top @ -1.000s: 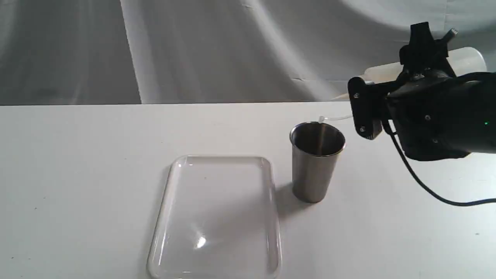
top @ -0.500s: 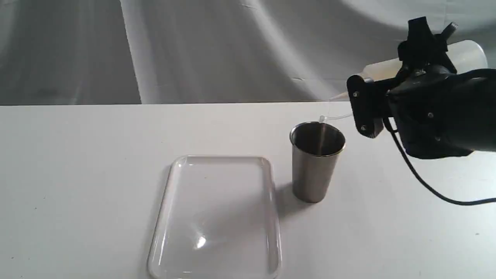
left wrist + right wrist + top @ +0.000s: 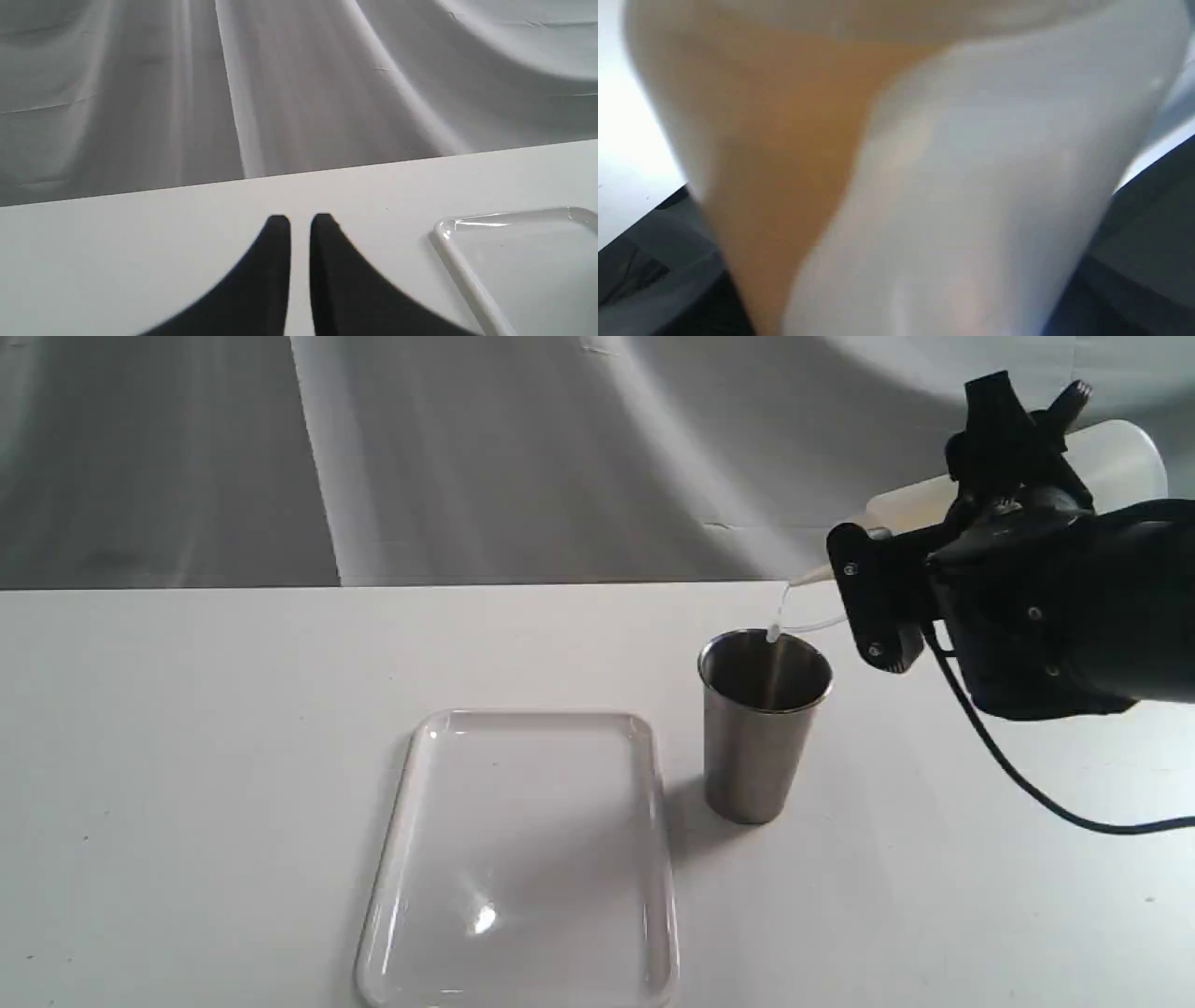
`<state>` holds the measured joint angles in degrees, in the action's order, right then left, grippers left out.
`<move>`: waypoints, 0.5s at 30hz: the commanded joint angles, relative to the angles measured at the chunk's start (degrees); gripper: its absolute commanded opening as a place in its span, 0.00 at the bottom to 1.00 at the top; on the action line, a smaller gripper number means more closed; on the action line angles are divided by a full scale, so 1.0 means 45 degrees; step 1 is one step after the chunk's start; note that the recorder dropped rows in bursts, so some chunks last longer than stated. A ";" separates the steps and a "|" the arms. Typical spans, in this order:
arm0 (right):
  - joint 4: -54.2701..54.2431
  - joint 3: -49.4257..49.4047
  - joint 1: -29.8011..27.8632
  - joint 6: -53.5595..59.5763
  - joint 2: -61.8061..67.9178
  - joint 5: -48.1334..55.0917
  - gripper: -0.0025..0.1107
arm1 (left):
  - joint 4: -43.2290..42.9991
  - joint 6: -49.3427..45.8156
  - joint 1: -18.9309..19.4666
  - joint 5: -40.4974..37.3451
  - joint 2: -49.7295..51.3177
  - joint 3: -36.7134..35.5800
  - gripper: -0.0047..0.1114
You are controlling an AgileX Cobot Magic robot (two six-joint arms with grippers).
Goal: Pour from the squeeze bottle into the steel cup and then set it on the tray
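The right hand (image 3: 1027, 429) gripped the tilted squeeze bottle (image 3: 1120, 457), its nozzle poised over the steel cup (image 3: 764, 737) standing just beside the tray (image 3: 523, 721) on the tabletop (image 3: 187, 756), while the left hand (image 3: 300, 221) was held level above the table, fingers nearly closed.

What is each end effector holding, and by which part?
Right end effector grips the squeeze bottle around its body, tilted over the steel cup; left end effector holds nothing.
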<state>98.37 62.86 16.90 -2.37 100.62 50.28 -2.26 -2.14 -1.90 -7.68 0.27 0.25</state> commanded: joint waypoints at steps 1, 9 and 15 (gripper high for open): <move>0.0351 0.0137 0.0013 0.0188 -0.0230 0.0358 0.47 | -0.0009 0.0027 -0.0070 0.0020 -0.0059 -0.0057 0.11; 0.0351 0.0137 0.0098 0.0277 -0.0230 0.0358 0.47 | -0.0009 0.0050 -0.0070 0.0020 -0.0059 -0.0057 0.11; 0.0351 0.0137 0.0098 0.0526 -0.0230 0.0388 0.47 | -0.0009 0.0050 -0.0070 0.0020 -0.0059 -0.0057 0.11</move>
<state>98.37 62.86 17.18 -0.38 100.62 50.28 -2.26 -2.14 -1.90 -7.68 0.27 0.25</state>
